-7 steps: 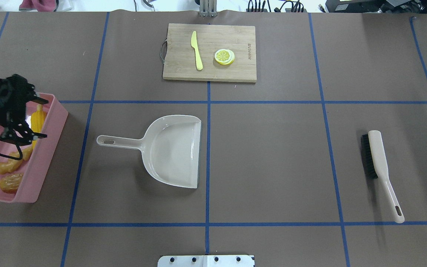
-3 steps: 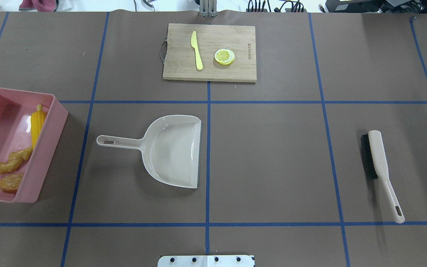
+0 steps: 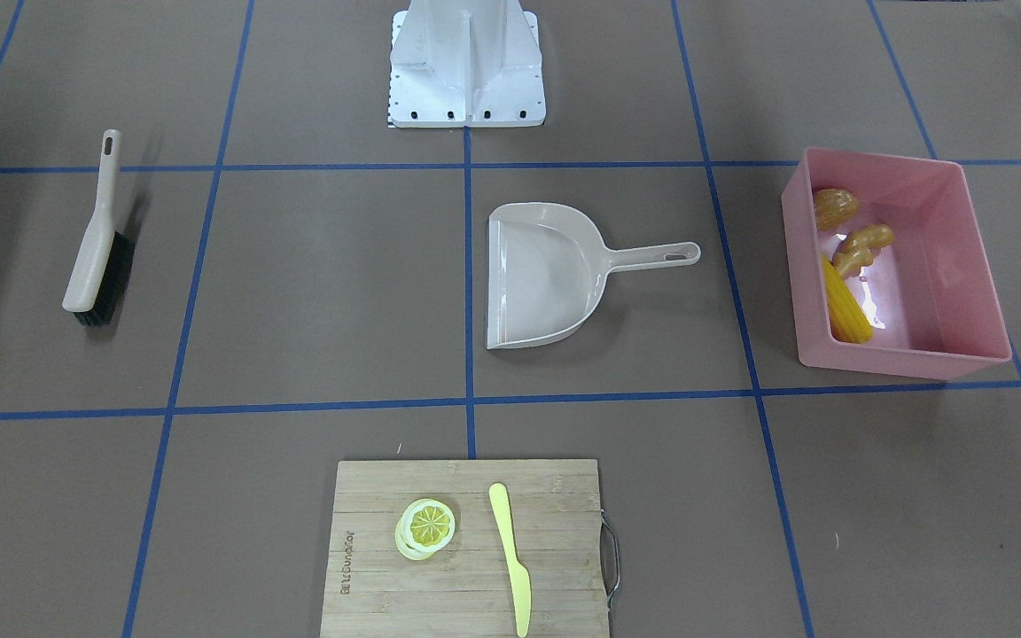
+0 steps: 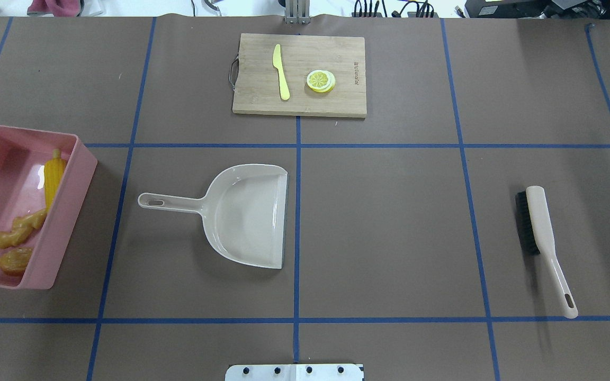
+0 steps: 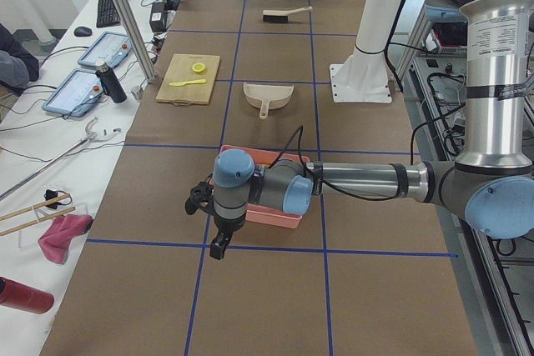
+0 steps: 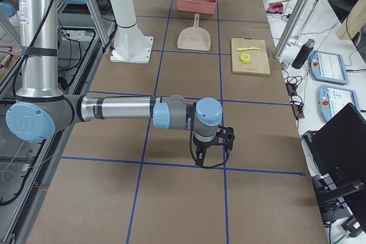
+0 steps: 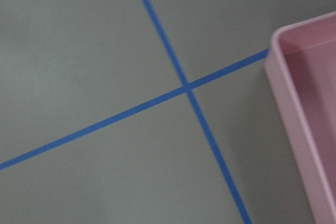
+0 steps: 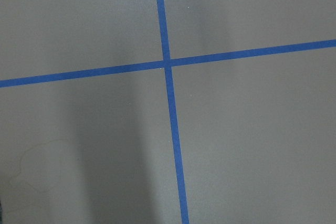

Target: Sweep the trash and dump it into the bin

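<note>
The pink bin [image 4: 72,198] stands at the table's left edge in the overhead view and also shows in the front view [image 3: 905,361]. In it lie the yellow corn cob [image 4: 54,174], the knobbly ginger root [image 4: 15,232] and the tan-brown potato [image 4: 15,261]. My left gripper [image 5: 219,243] shows only in the exterior left view, beyond the bin's outer side, above bare table. My right gripper [image 6: 210,156] shows in the exterior right view, far from the bin. Both are open.
A beige dustpan [image 4: 247,211] lies mid-table with its handle toward the bin. A beige brush [image 4: 540,227] lies at the right. A wooden cutting board [image 4: 337,100] at the far edge carries a pale yellow knife [image 4: 281,71] and a lemon slice [image 4: 320,81].
My left gripper hung over the bin one second ago and has since moved left, out of the overhead view. The bin, trash, dustpan and brush have not moved.
</note>
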Robot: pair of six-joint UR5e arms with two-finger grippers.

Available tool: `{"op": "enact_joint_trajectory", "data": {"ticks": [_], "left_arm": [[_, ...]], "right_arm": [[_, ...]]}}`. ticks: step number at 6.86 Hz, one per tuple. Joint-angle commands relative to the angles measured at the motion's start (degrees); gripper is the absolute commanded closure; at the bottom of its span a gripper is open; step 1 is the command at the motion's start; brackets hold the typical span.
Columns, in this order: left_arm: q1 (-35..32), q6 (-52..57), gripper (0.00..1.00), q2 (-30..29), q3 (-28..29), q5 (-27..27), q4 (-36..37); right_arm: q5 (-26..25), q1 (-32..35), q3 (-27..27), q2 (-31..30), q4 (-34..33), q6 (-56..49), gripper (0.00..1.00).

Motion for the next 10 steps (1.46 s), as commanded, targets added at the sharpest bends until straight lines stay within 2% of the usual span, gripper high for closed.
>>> {"op": "enact_joint_trajectory", "data": {"ticks": [1, 2, 3, 6, 7, 10], "left_arm": [[-2.16, -13.51, 0.01, -0.71, 3.86, -6.87, -0.16], [-2.16, -19.19, 0.01, -0.80, 4.04, -8.41, -0.33], [-2.07, -19.42, 0.01, -0.97, 5.52, -8.43, -0.42], [-1.90, -25.64, 0.01, -4.03, 4.21, -10.79, 0.54], [-1.64, -26.01, 0.01, -4.22, 3.87, -12.54, 0.54], [-1.37, -25.32, 0.01, -5.72, 3.86, -12.29, 3.53]], "right_arm": [[0.05, -0.05, -0.15, 0.09, 0.00, -0.16, 0.00], [0.05, -0.05, -0.24, 0.09, 0.00, -0.08, 0.00], [0.05, -0.05, -0.33, 0.09, 0.00, -0.08, 0.00], [0.14, -0.05, -0.33, 0.09, 0.00, 0.01, 0.00], [0.23, -0.05, -0.33, 0.09, 0.00, 0.01, 0.00], [0.23, -0.05, -0.33, 0.09, 0.00, 0.10, 0.00]]}}
